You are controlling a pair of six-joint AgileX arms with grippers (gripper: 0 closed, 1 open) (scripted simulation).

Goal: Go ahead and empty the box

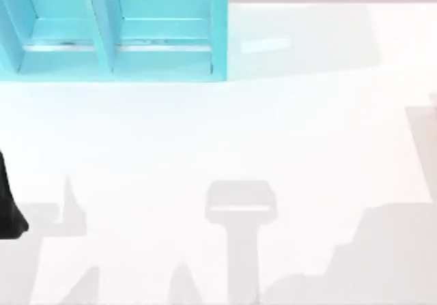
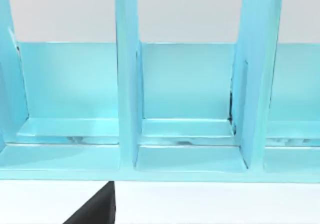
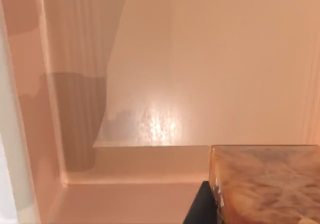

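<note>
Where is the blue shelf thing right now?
The blue shelf rack stands at the far left of the white table in the top view, and the left wrist view faces its open compartments straight on.

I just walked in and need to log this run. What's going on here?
The right claw's camera looks into a peach-coloured box, with a brown marbled block held in the claw, so that arm seems to be working on emptying the box. The left arm sits at the table's left edge, its camera facing an empty light-blue divided rack at the far left of the white table. Nothing from the box lies on the table yet.
</note>
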